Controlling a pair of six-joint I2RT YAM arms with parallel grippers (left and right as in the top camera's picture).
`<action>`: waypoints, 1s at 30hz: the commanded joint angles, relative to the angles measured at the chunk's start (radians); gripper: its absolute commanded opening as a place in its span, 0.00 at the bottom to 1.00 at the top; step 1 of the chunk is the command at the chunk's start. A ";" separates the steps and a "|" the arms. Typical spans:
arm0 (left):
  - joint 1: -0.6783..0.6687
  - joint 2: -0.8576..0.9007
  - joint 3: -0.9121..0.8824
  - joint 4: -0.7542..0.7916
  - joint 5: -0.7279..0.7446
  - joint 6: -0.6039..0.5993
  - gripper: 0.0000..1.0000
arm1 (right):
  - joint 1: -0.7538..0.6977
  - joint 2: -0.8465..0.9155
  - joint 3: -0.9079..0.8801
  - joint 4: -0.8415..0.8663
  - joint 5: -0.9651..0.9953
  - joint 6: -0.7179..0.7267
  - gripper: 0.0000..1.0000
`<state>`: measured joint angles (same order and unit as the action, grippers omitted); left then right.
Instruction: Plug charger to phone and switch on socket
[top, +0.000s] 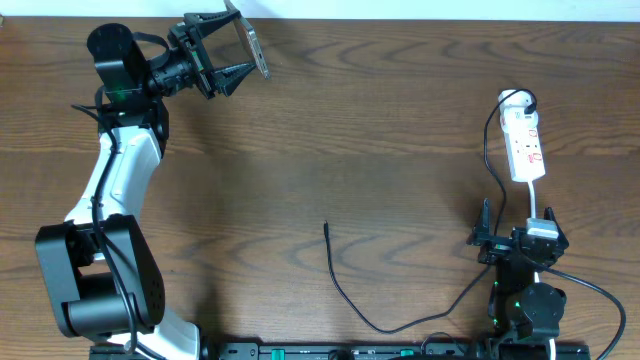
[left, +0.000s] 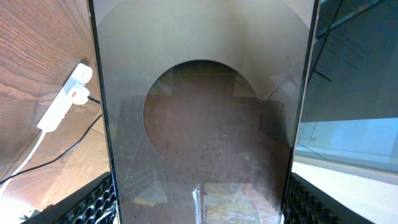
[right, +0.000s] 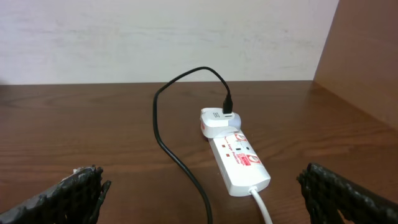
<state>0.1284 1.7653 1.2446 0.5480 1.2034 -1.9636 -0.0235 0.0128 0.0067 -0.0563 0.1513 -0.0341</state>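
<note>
Overhead, the phone (top: 256, 50) is seen clamped edge-on in the jaws of the left gripper (top: 238, 45) at the far left of the table (top: 400, 120), well apart from the charger (top: 345, 295) tip lying mid-table. More plainly in the right wrist view, the right gripper (right: 199, 194) jaws are shown spread wide and empty, with the socket (right: 239, 162) ahead.

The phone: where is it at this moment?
In the overhead view, the phone is at the far left of the table, held by the left gripper, well away from the socket on the right side.
</note>
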 joint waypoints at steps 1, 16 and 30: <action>0.000 -0.035 0.026 0.016 0.021 -0.002 0.07 | 0.018 -0.003 -0.001 -0.004 0.006 -0.003 0.99; -0.001 -0.035 0.026 0.016 0.040 0.022 0.07 | 0.018 0.109 0.127 0.068 -0.137 0.066 0.99; -0.009 -0.035 0.026 0.015 0.040 0.076 0.07 | 0.018 0.800 0.579 0.064 -0.583 0.181 0.99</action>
<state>0.1272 1.7653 1.2446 0.5488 1.2285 -1.9320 -0.0235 0.6922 0.5011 0.0116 -0.2256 0.0822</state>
